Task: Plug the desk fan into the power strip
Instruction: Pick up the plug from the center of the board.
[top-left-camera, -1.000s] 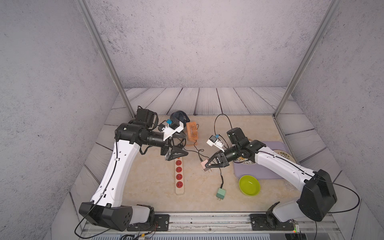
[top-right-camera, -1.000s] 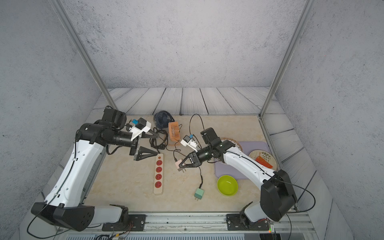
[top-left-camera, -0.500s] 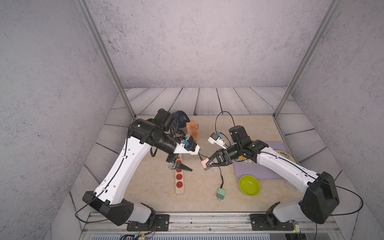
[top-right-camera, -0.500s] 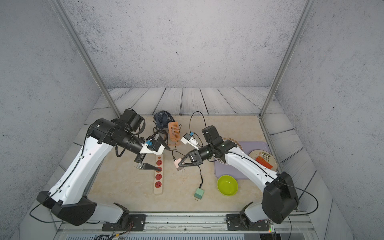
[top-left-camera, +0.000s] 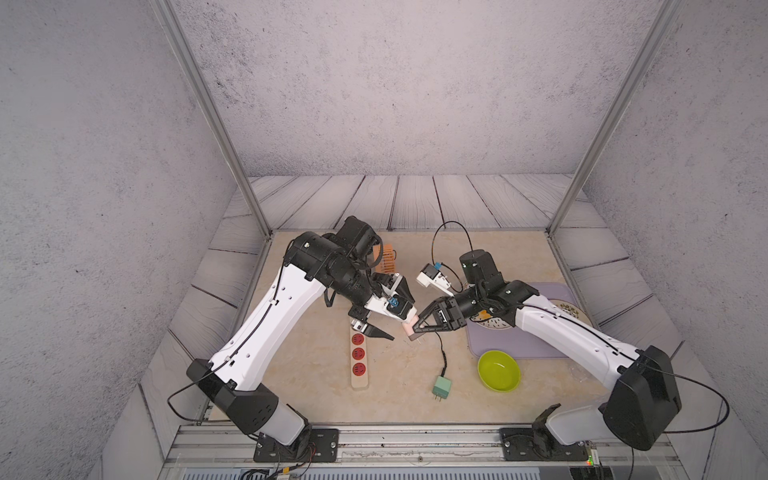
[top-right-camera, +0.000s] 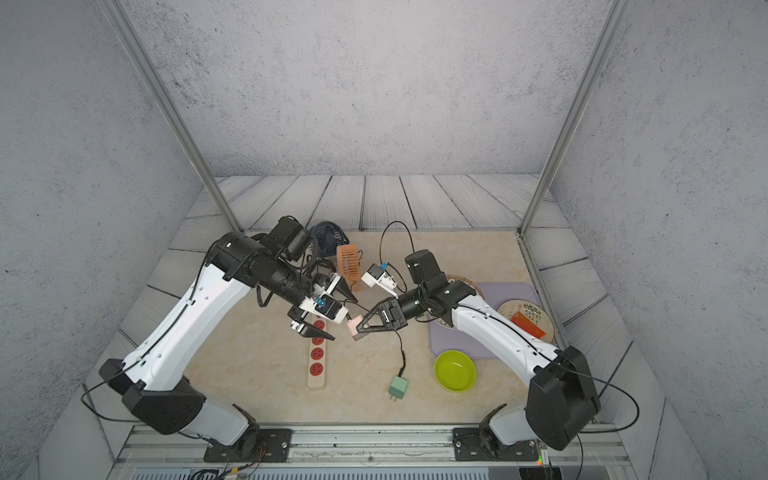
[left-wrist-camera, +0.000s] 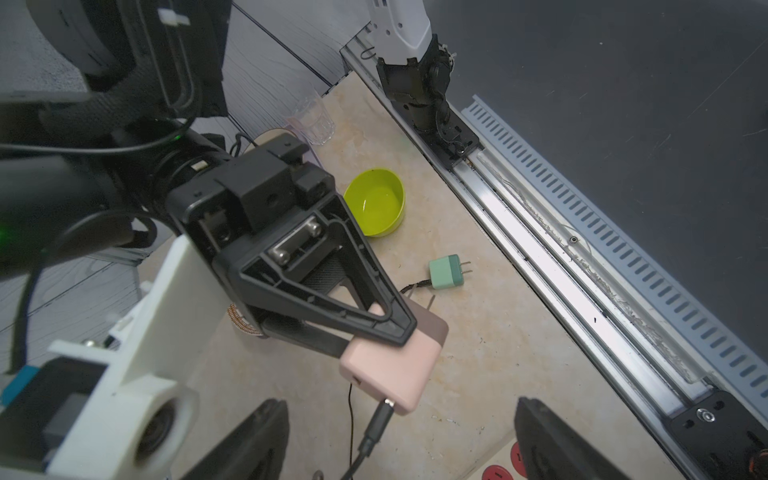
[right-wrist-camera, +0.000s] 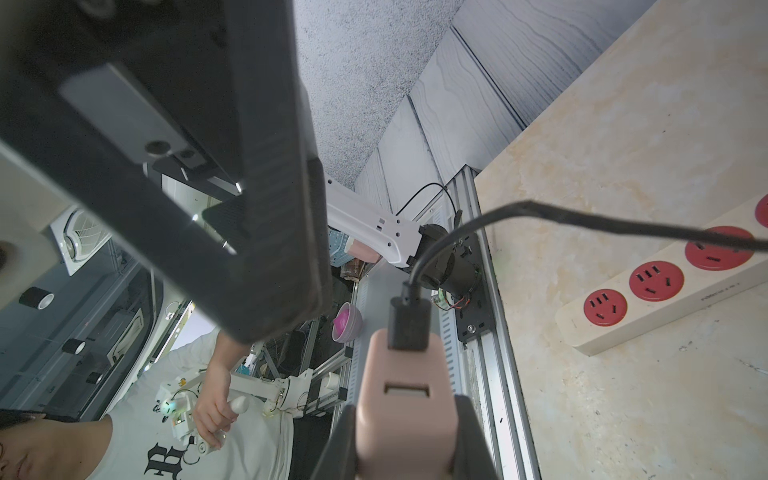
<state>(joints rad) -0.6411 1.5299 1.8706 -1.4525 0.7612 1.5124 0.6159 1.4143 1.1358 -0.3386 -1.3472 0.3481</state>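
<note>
Even, diffuse overhead light in both top views; grey textured walls (top-left-camera: 395, 83) flat-lit, no hot spots. Beige marbled desk (top-left-camera: 519, 257) bright, with only soft, faint-edged shadows under the arms. Wide-angle lens: aluminium corner posts (top-right-camera: 170, 116) splay outward toward the frame edges. Top views sharp throughout. Left wrist view: white printed camera mount (left-wrist-camera: 124, 407) close to the lens, blurred; lime-green plastic bowl (left-wrist-camera: 376, 201) glossy, pale sheen inside; silver aluminium rail (left-wrist-camera: 582, 291) catches glare; area beyond it dim. Right wrist view: broad dark bar (right-wrist-camera: 187, 145) near the lens, out of focus; pink plastic plug block (right-wrist-camera: 399, 395) slightly soft; cream power strip with red sockets (right-wrist-camera: 656, 282) crisp.
</note>
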